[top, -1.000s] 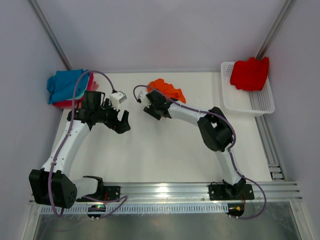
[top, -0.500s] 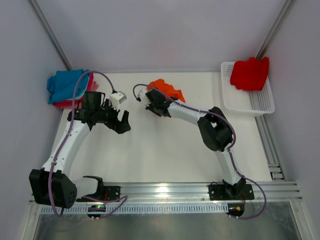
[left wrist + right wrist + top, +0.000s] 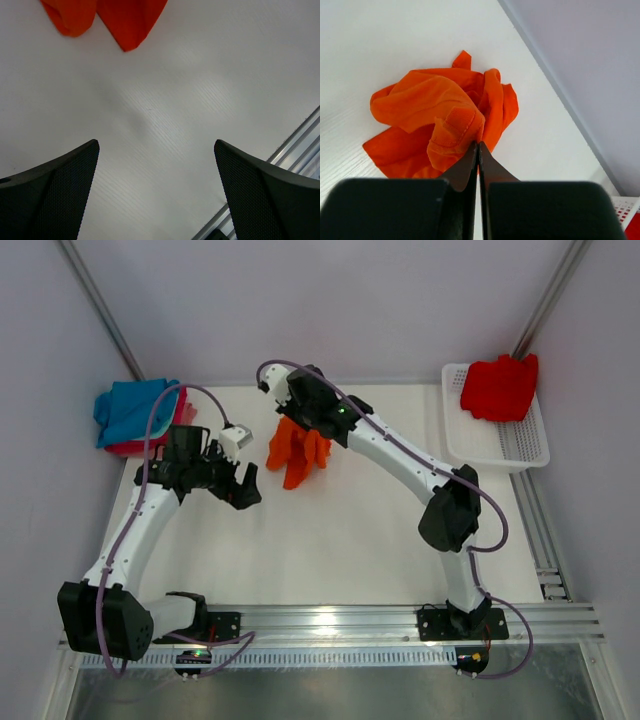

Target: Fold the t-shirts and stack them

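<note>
A bright orange t-shirt [image 3: 297, 452] hangs crumpled above the table's back middle, pinched at its top by my right gripper [image 3: 304, 426], which is shut on a fold of the cloth. The right wrist view shows the closed fingertips of that right gripper [image 3: 478, 145] gripping the orange t-shirt [image 3: 435, 110]. To the left of the shirt, my left gripper [image 3: 246, 486] is open and holds nothing. From the left wrist, the left gripper [image 3: 156, 145] hovers over bare table, with the orange t-shirt's lower ends [image 3: 127, 20] at the top. Folded teal and pink t-shirts [image 3: 133, 412] lie stacked at back left.
A white mesh basket [image 3: 502, 447] stands at the back right with a red t-shirt [image 3: 500, 387] in it. A metal rail [image 3: 330, 620] runs along the near table edge. Walls close in the left, back and right sides.
My right gripper closed on the orange t-shirt and lifted it off the table; the shirt now hangs lower-left of where it lay. The left arm has not moved.
</note>
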